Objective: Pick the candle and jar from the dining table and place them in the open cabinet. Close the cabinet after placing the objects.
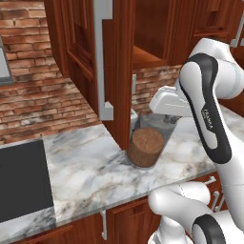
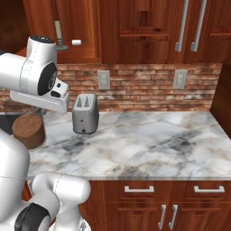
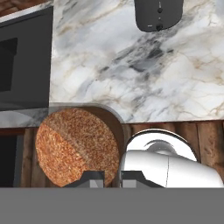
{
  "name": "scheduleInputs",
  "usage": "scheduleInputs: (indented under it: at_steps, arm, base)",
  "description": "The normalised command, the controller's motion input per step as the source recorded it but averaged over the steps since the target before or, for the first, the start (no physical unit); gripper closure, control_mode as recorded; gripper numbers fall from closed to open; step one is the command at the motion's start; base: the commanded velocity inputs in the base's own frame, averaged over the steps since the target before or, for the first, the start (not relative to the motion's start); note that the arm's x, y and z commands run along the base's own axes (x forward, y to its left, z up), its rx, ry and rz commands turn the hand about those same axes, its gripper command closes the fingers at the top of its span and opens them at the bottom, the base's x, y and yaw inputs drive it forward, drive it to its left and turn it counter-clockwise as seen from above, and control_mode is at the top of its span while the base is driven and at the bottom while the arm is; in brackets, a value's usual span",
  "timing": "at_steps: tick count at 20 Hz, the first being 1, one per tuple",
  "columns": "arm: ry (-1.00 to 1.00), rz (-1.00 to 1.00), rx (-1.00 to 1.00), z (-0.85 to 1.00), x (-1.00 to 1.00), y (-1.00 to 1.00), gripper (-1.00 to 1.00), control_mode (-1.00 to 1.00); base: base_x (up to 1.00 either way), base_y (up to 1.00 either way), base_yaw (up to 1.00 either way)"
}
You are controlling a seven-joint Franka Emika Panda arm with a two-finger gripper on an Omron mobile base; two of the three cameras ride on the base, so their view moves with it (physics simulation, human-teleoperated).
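**Jar in hand, cabinet above**

My gripper [image 3: 111, 177] is pinched narrow on the rim of the jar [image 1: 145, 145], which stands upright on the bench [image 1: 90, 167], beside the open cabinet [image 1: 119, 57] door. The candle [image 2: 58, 34] already stands on the shelf. As I judge it, a rim pinch is thin: lifting could let the jar slip, or knock it against the door edge or the candle.

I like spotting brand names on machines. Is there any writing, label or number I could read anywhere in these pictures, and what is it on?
One small line of lettering runs along the robot arm's dark side panel in the left base view; it reads FRANKA.
Nothing readable on the jar, toaster or cabinet doors.
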Motion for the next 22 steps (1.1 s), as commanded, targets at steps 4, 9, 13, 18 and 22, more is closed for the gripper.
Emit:
scheduleInputs:
  at_steps: [4,9,13,18,22]
  arm:
    - [0.0,0.0,0.0,0.0,0.0,0.0,1.0,1.0]
    - [0.0,0.0,0.0,0.0,0.0,0.0,1.0,1.0]
    - [0.0,0.0,0.0,0.0,0.0,0.0,1.0,1.0]
    - [0.0,0.0,0.0,0.0,0.0,0.0,1.0,-1.0]
    - [0.0,0.0,0.0,0.0,0.01,0.0,1.0,-1.0]
  base:
    - [0.0,0.0,0.0]
    - [0.0,0.0,0.0]
    - [0.0,0.0,0.0]
    - [0.0,0.0,0.0]
    - [0.0,0.0,0.0]
